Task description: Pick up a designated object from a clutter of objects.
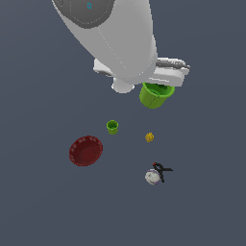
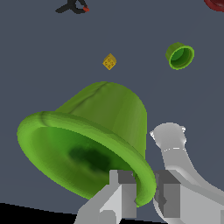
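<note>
The larger bright green cup [image 1: 153, 97] hangs tilted under my gripper [image 1: 161, 85]. In the wrist view the cup [image 2: 100, 127] fills the middle, its darker inside facing the camera. My gripper [image 2: 143, 192] is shut on the cup's rim band, one finger [image 2: 120, 194] inside the rim and the other outside. The smaller green cup [image 1: 112, 127] stands apart on the floor and also shows in the wrist view [image 2: 180, 56]. The dark red scalloped bowl [image 1: 86, 150], the tiny yellow lump [image 1: 149, 137] and the white ball with black-red parts [image 1: 154, 174] lie nearby.
All items but the larger green cup rest on a flat dark grey floor [image 1: 38, 192]. My white arm [image 1: 115, 33] covers the upper middle of the exterior view. In the wrist view only edges of the bowl [image 2: 216, 4] and the ball's black-red parts [image 2: 72, 6] show.
</note>
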Controlling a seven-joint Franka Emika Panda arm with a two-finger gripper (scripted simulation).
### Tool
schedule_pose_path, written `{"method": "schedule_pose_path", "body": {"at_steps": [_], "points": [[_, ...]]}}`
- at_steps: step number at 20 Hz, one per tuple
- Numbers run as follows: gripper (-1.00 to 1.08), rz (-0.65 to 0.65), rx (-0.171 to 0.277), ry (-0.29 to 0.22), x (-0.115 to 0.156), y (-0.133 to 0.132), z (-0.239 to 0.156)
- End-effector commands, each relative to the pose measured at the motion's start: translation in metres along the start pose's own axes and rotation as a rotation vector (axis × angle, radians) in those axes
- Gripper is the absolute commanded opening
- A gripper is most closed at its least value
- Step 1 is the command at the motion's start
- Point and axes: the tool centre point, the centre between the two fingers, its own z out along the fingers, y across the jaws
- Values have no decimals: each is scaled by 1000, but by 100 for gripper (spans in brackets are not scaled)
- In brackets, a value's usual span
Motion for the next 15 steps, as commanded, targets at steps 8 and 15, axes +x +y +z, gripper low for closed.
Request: {"method": "schedule_pose_path", "body": {"at_steps": [8,15], "points": [[-100,3,2,2,-16,-29,-20],[-100,4,3,2,-18,-34,-24]]}}
